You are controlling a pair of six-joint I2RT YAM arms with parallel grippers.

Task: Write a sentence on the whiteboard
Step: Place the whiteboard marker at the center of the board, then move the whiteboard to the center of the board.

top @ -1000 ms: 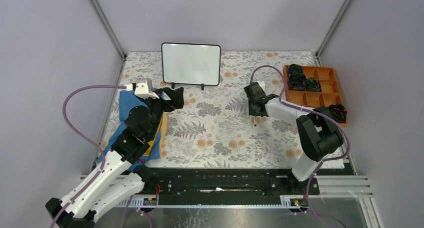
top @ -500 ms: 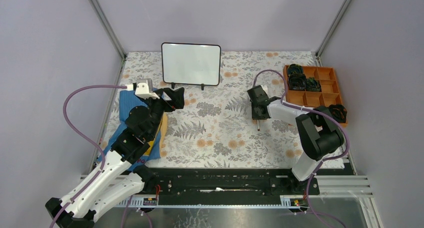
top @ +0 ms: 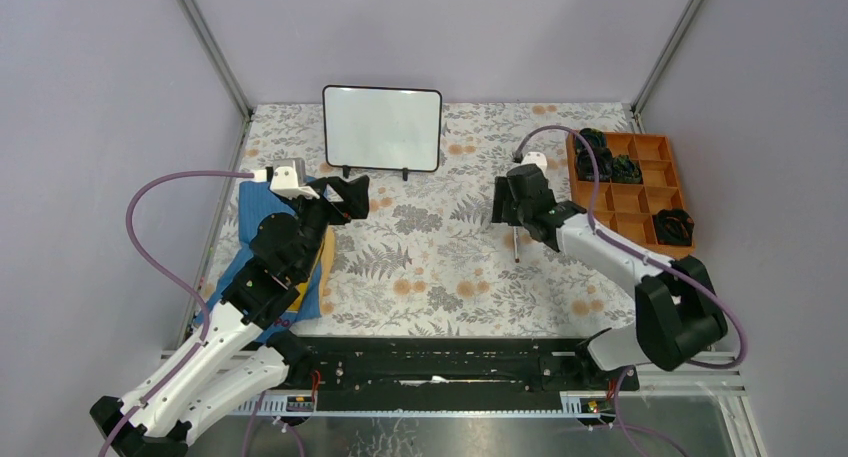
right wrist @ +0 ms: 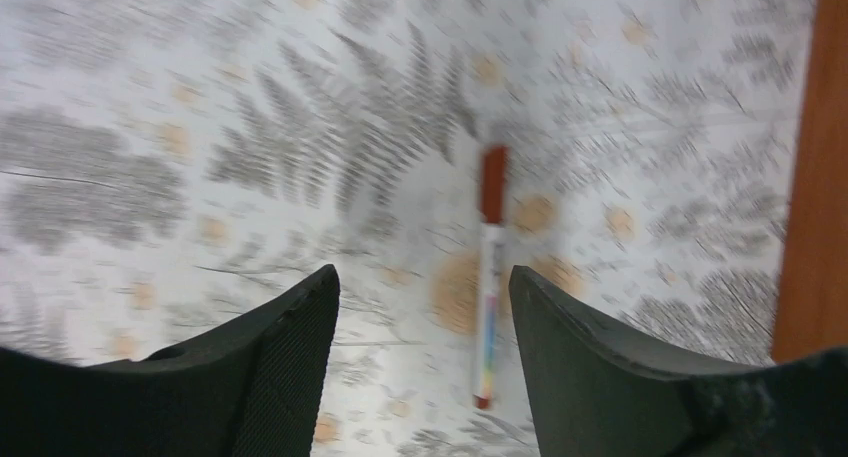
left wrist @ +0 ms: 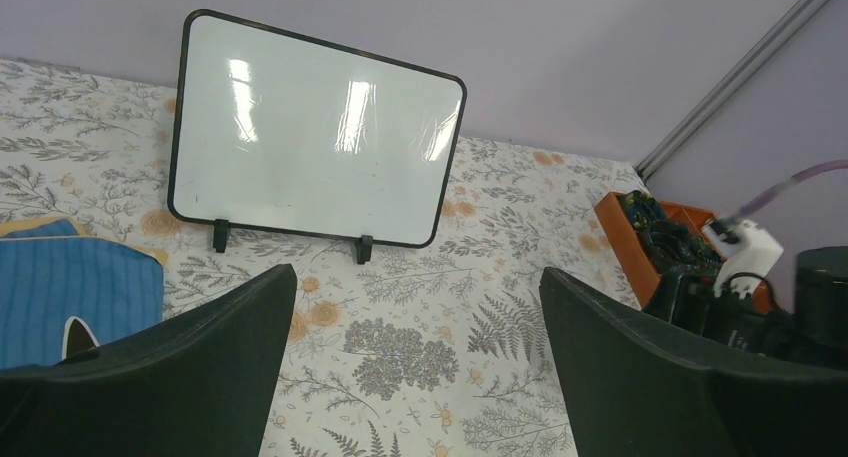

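Top view first: the whiteboard stands upright on its two feet at the back of the flowery cloth, and I can't spot any sentence on it, looks blank to me. The marker lies flat on the cloth right of centre, with its long axis running roughly near-to-far. The right gripper hangs just over its far end with the jaws parted and nothing in them. The left gripper is well apart from the marker, over by the blue cloth, spread wide and empty, so the right arm is clearly the nearer one. Left wrist view: the board sits dead ahead between the two spread fingers, bare apart from glare, with an orange tray off to the right. Right wrist view, a bit blurry: the marker lies lengthwise in the gap between the fingers, closer to the right-hand one and touching neither, red cap end pointing away from the camera. My guess is the next move is straight down and a squeeze across the barrel, since the jaws straddle its long axis. It's off-centre though, so one finger could nudge it and roll it
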